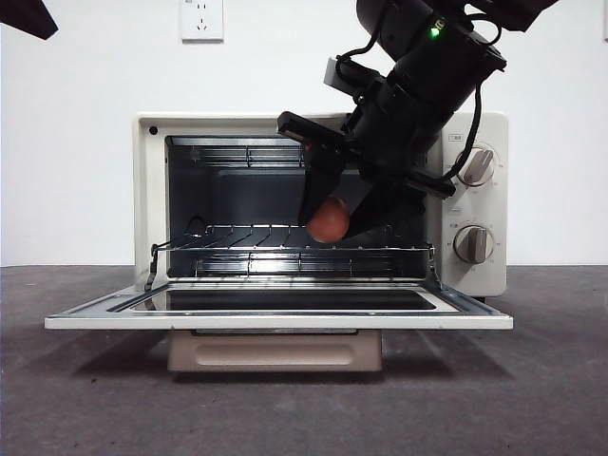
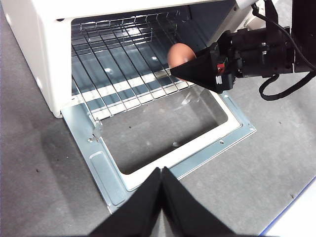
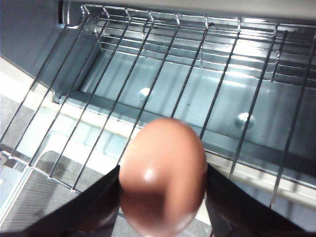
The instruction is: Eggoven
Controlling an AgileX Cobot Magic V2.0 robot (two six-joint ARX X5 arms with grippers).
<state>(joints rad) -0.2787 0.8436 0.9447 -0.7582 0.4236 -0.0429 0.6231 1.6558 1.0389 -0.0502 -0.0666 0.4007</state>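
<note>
The cream toaster oven (image 1: pixel 147 190) stands with its door (image 1: pixel 275 320) folded down flat and a wire rack (image 1: pixel 285 249) inside. My right gripper (image 1: pixel 332 220) is shut on the orange-brown egg (image 1: pixel 329 219) and holds it just above the rack near its middle, in the open oven. The egg fills the right wrist view (image 3: pixel 163 177) between the two jaws, with the rack (image 3: pixel 197 64) below it. In the left wrist view the egg (image 2: pixel 179 53) shows at the tip of the right gripper (image 2: pixel 185 69). My left gripper (image 2: pixel 161 173) is shut and empty, hovering in front of the open door (image 2: pixel 113 187).
Two knobs (image 1: pixel 475 166) (image 1: pixel 472 244) sit on the oven's right panel. A wall socket (image 1: pixel 201 19) is on the white wall behind. The dark grey table (image 1: pixel 85 399) spreads around the oven. A black arm tip shows at the top left corner (image 1: pixel 27 17).
</note>
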